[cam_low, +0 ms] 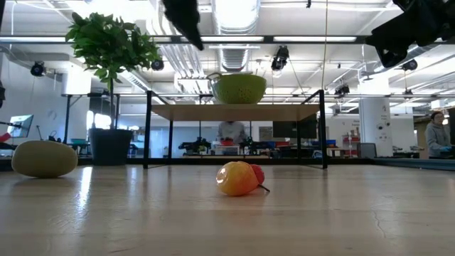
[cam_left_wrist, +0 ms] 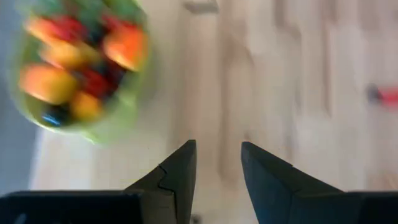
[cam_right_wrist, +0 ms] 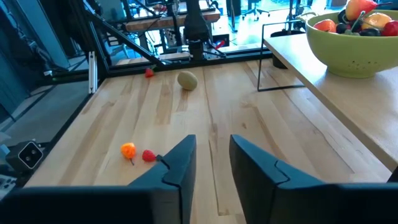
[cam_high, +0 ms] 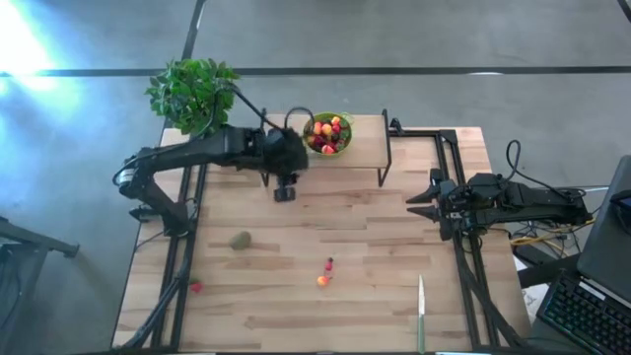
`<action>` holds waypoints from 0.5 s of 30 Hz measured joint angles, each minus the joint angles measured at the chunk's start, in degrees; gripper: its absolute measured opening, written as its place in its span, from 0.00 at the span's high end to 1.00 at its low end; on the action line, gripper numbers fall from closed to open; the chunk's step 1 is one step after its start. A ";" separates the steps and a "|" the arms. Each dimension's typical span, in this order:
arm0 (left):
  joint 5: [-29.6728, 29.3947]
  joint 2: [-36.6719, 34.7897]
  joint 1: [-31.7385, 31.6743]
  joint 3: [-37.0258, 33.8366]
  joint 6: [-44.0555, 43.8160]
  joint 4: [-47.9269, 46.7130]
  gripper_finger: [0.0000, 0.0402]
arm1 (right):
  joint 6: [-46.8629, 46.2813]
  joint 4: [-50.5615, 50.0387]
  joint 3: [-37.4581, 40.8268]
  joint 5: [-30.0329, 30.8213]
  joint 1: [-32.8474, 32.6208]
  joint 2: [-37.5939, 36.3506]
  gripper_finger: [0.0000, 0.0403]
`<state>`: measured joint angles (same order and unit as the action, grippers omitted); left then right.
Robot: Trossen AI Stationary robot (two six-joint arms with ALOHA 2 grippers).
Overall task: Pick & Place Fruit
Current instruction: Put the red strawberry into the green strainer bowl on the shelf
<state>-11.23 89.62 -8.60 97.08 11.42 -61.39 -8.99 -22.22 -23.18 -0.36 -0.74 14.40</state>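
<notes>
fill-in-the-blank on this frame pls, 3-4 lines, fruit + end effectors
1. The green bowl of fruit sits on a raised ____.
2. The kiwi lies on the table nearest the ____ arm.
3. The left end effector holds ____.
4. The knife lies near the table's ____ side.

Missing words: shelf; left; nothing; right

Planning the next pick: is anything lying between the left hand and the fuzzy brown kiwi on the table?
Nothing visible does. The left hand, empty with fingers apart, hangs beside the raised wooden shelf; only bare wooden tabletop shows between it and the fuzzy brown kiwi.
</notes>
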 joint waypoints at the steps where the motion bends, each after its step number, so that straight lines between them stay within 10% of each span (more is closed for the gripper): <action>1: 0.09 0.00 1.13 0.12 -0.01 -2.85 0.67 | 0.00 0.00 0.00 0.00 0.01 0.01 0.78; 15: 5.81 -0.02 22.35 -7.35 -15.47 -20.19 0.67 | 0.00 0.00 0.00 0.00 0.01 0.01 0.89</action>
<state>-5.41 89.60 13.76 89.73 -4.05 -81.57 -8.99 -22.22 -23.18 -0.36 -0.73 14.41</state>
